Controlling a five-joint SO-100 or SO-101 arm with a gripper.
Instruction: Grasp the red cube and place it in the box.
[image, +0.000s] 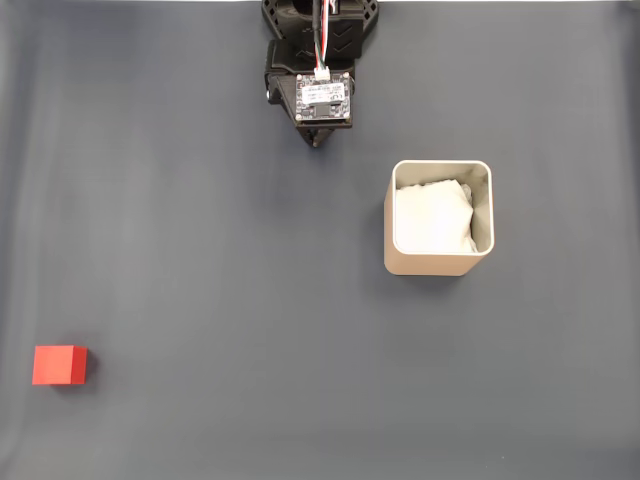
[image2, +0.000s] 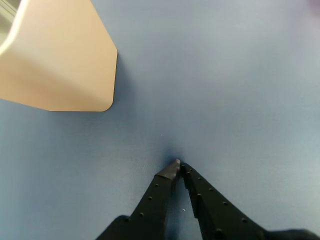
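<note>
In the fixed view the claw (image: 318, 140) sits at the top centre of the dark grey table (image: 200, 200), its black body carrying a small white circuit board with wires. The wrist view shows the claw (image2: 178, 167) clenched, its two black fingertips (image2: 170, 171) meeting at a point just above the mat, with nothing between them.

The red cube (image: 60, 365) lies well apart from the claw, far down and to the left of it in the fixed view, near the lower left corner. It is a small, bright red block with plain matte faces, resting flat on the table.

The box (image: 438, 263) stands below and to the right of the claw in the fixed view, closer than the cube. It is tan, square, open-topped, with rounded corners and white crumpled paper (image: 432, 218) inside. In the wrist view its tan wall (image2: 60, 60) rises ahead and left of the fingertips.
</note>
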